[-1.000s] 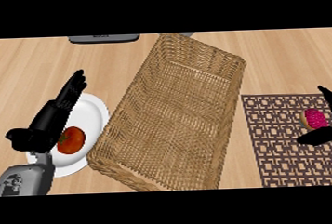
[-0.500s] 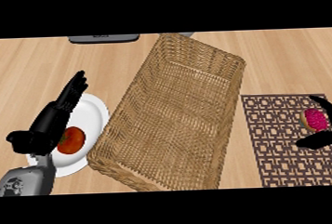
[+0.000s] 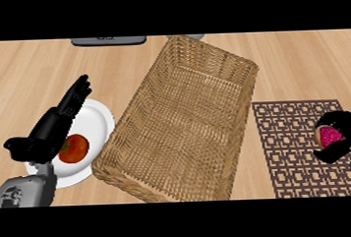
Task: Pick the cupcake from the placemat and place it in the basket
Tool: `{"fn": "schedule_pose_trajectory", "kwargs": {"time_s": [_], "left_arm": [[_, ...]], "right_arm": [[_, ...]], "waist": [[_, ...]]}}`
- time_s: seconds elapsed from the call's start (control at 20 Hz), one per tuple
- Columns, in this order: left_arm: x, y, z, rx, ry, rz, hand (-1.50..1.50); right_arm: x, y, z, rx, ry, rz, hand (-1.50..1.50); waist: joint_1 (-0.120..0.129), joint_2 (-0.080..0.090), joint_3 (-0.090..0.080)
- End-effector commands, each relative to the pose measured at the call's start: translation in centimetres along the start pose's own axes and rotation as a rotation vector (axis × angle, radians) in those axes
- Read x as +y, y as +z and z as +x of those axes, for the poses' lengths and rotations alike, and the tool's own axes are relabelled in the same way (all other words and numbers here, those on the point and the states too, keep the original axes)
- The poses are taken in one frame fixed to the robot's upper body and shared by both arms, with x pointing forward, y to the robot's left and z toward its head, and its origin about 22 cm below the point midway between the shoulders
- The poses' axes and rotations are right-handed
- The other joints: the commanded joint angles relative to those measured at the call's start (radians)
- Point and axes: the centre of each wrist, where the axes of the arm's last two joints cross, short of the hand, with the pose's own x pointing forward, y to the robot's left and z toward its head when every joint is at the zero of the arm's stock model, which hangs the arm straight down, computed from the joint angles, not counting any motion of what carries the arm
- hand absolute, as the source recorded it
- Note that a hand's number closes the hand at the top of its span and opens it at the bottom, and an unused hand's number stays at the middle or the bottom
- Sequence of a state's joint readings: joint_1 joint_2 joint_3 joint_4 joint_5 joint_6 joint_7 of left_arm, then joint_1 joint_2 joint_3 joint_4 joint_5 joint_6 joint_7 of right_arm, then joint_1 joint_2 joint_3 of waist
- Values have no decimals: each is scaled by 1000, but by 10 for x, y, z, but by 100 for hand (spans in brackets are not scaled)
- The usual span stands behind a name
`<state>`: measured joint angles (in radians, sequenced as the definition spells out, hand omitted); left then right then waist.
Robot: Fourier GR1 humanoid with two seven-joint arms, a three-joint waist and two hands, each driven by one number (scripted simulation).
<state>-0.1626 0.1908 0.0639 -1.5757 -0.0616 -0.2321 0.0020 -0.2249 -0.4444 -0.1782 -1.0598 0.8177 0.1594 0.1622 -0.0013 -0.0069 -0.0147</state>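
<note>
A cupcake (image 3: 329, 135) with pink frosting shows over the right part of the brown patterned placemat (image 3: 292, 146). My right hand (image 3: 340, 137) is curled round it, fingers over the top and thumb below, hiding part of it. The long wicker basket (image 3: 189, 120) lies diagonally in the middle of the counter, left of the placemat, with nothing inside. My left hand (image 3: 52, 129) rests open at the left, fingers straight and pointing away, above a white plate.
A white plate (image 3: 95, 123) with a red tomato (image 3: 73, 148) lies left of the basket, partly under my left hand. A dark grey object (image 3: 109, 40) sits at the counter's far edge. Bare wood shows at the far right and far left.
My right hand has closed round the cupcake: the fingers curled over its top and the thumb came under it. The left hand, basket and plate have not moved.
</note>
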Motion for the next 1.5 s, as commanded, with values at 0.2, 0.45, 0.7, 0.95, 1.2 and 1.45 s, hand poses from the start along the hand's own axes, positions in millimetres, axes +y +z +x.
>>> {"fn": "schedule_pose_trajectory", "kwargs": {"time_s": [0.2,0.45,0.7,0.95,1.2,1.45], "left_arm": [[-5,-10,10,4,-14,9,0],[-18,-12,10,-13,4,-62,0],[-23,-16,9,-17,11,-82,0],[-4,-14,13,-22,-5,-57,0],[22,-5,14,-18,-38,-34,0],[42,2,6,22,-27,-12,0]], "right_arm": [[56,24,84,-142,69,-68,150],[114,75,202,-423,107,11,150],[126,120,240,-469,117,-36,150],[117,163,269,-531,-102,-88,150],[89,208,294,-641,-364,-229,150],[74,248,306,-678,-477,-293,150]], "waist": [[-2,1,13],[92,-6,8],[95,-5,14],[91,-5,19],[75,-14,17],[28,-19,9]]}}
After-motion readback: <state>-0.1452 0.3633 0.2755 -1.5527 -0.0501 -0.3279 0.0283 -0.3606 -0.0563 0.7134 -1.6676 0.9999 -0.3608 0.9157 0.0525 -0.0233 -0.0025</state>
